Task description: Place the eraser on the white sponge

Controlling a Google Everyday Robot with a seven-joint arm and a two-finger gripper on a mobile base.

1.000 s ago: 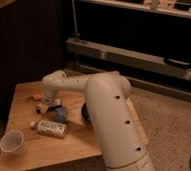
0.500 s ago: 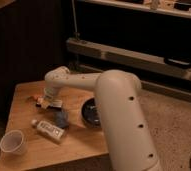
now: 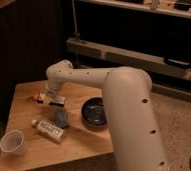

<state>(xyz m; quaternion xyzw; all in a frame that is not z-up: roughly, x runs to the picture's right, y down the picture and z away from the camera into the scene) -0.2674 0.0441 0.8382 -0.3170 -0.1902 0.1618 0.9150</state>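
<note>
My pincer point(image 3: 50, 96) is raised at the back-left of the wooden counter point(image 3: 24, 115), right over the eraser point(image 3: 58, 101), a flat, hard-looking black bar lying on the wood. I cannot tell whether I am clenched on it. I should lift it level, carry it to the white sponge point(image 3: 62, 118) nearby (a soft bluish block, probably springy), and lay it flat and centred.

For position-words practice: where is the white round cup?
The white cup sits lower left in the camera view, on the wooden table's near corner beside the white labelled bottle; the pincer is farther back, by the black eraser.
</note>
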